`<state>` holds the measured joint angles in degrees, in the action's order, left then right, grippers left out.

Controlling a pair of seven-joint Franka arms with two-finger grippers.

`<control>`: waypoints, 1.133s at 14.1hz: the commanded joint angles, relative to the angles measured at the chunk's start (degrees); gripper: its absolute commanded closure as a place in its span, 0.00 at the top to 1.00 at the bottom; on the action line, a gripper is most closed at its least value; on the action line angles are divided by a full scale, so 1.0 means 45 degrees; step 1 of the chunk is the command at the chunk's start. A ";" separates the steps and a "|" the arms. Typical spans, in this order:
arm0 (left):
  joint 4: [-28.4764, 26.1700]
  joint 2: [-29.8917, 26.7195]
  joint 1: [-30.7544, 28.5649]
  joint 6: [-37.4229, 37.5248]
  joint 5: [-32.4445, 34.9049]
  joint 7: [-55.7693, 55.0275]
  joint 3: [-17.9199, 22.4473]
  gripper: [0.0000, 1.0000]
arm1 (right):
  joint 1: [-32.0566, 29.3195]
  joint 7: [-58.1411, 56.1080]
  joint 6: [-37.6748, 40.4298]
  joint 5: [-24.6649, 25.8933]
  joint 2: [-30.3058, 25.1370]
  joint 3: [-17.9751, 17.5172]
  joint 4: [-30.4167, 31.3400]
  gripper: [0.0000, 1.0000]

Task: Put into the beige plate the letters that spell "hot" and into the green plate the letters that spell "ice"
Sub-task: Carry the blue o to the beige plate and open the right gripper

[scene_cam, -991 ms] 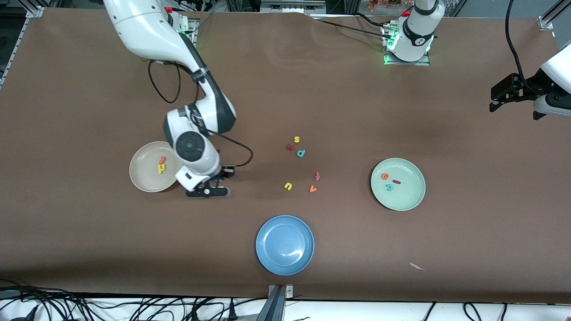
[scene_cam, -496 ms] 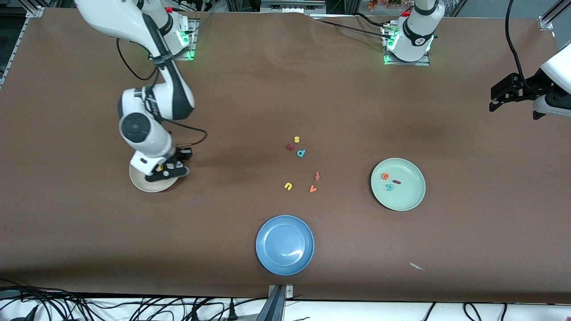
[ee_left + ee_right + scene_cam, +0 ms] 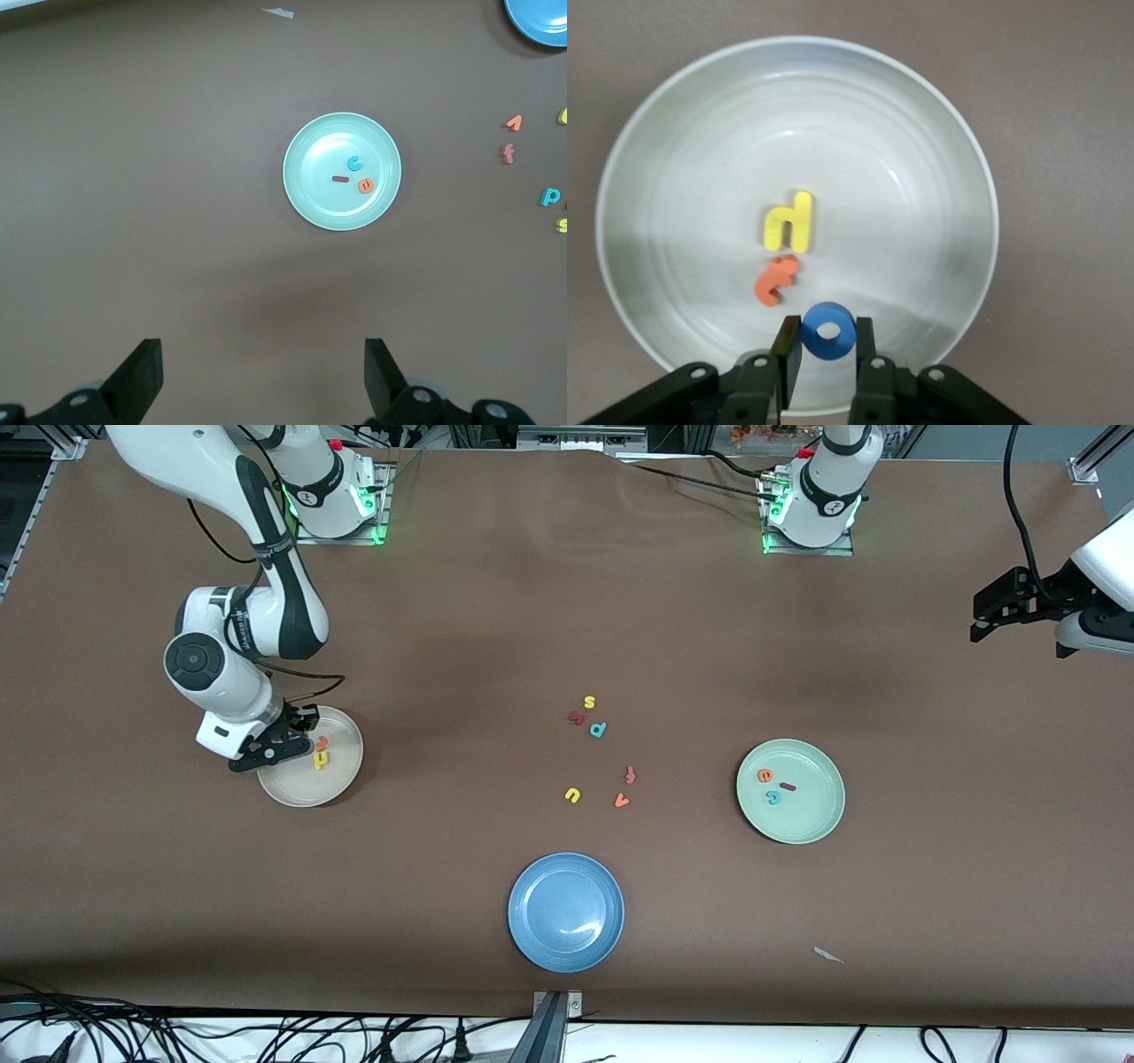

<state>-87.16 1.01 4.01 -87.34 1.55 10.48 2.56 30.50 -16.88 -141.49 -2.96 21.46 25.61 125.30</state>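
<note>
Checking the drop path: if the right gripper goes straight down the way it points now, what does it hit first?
Likely the beige plate. The right gripper holds the blue o over the plate's edge zone, beside the orange t; height above it is unclear.

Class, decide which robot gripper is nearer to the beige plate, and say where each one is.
Right. The right gripper hangs over the beige plate, the blue o between its fingers. The left gripper waits at the left arm's end of the table.
</note>
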 commanded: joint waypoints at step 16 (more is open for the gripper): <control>0.0209 -0.0167 -0.0305 0.0306 0.0202 0.0074 0.0095 1.00 | 0.0141 0.5776 0.6618 -0.1765 -0.0001 -0.1678 -0.5423 1.00</control>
<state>-86.78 0.89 3.14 -87.04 1.56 10.47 3.00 34.00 3.99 -114.23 -10.61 21.30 22.71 103.29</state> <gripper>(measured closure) 0.000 0.000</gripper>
